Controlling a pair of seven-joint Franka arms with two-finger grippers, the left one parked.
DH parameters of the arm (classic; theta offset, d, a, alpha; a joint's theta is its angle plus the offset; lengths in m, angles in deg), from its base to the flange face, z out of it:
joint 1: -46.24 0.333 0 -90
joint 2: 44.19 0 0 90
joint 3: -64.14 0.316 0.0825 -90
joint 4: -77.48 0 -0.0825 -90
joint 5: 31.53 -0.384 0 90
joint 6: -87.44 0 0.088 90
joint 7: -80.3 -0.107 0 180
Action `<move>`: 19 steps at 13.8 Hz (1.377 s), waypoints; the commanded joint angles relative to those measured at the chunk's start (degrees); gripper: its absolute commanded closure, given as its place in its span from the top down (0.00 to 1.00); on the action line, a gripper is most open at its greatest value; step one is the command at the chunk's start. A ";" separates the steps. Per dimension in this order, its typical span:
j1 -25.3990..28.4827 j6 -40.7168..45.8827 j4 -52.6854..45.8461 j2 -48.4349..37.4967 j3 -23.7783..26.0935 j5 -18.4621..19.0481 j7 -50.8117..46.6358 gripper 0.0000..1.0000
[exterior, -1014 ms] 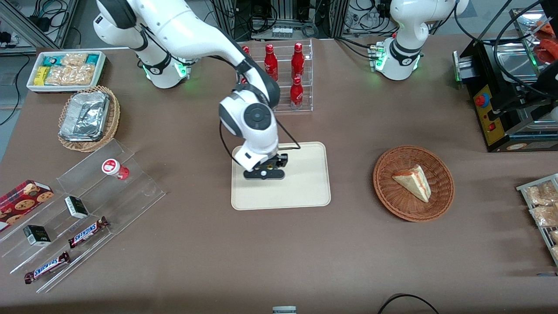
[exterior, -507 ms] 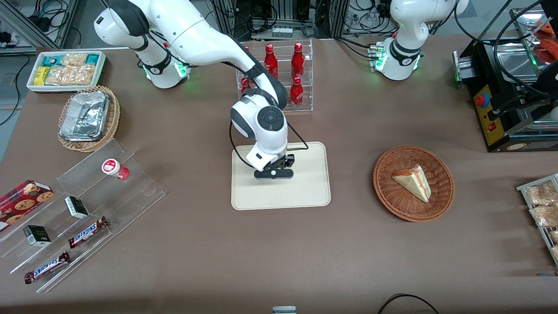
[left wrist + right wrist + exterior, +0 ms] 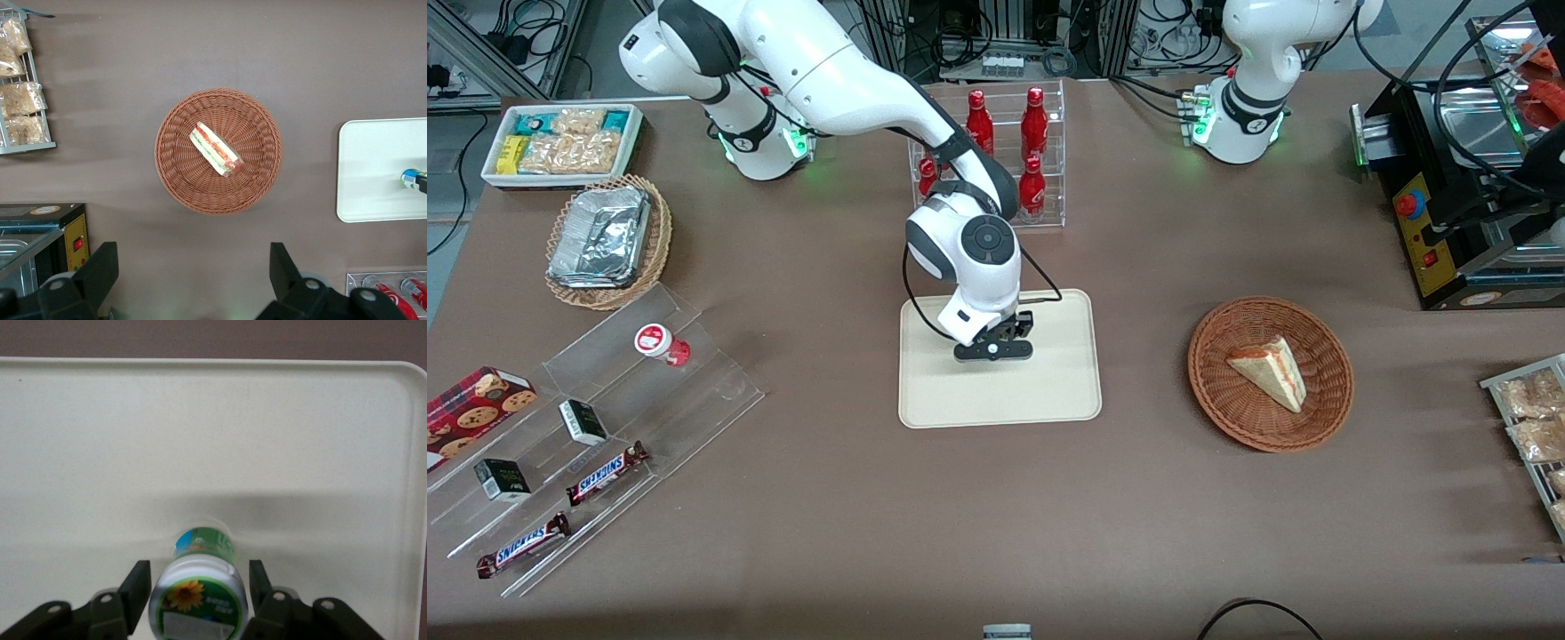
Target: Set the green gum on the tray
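Note:
The green gum (image 3: 198, 587), a small green canister whose white lid carries a sunflower label, stands between the fingers (image 3: 137, 583) of my right gripper (image 3: 199, 571). The gripper is opening around it. Its green body points down at the cream tray (image 3: 100, 453) and casts a shadow just beneath. In the front view the gripper (image 3: 993, 351) hangs low over the middle of the tray (image 3: 1049, 391) and hides the gum. The left wrist view shows the gum (image 3: 411, 179) over the tray (image 3: 373, 167).
A red-lidded canister (image 3: 660, 341) sits on a clear acrylic stand (image 3: 694, 391) with snack bars toward the working arm's end. A wicker basket (image 3: 1325, 409) holding a sandwich lies toward the parked arm's end. A rack of red bottles (image 3: 1005, 151) stands farther from the camera than the tray.
The right arm has lowered the gripper a little over the tray's middle and is opening it.

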 commanded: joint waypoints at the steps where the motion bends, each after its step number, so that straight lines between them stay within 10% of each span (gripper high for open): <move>1: 0.09 0.01 -2.08 0.62 -0.41 0.42 0.06 1.00; 19: -23.36 37.08 11.54 -43.84 -0.67 -1.78 20.78 1.00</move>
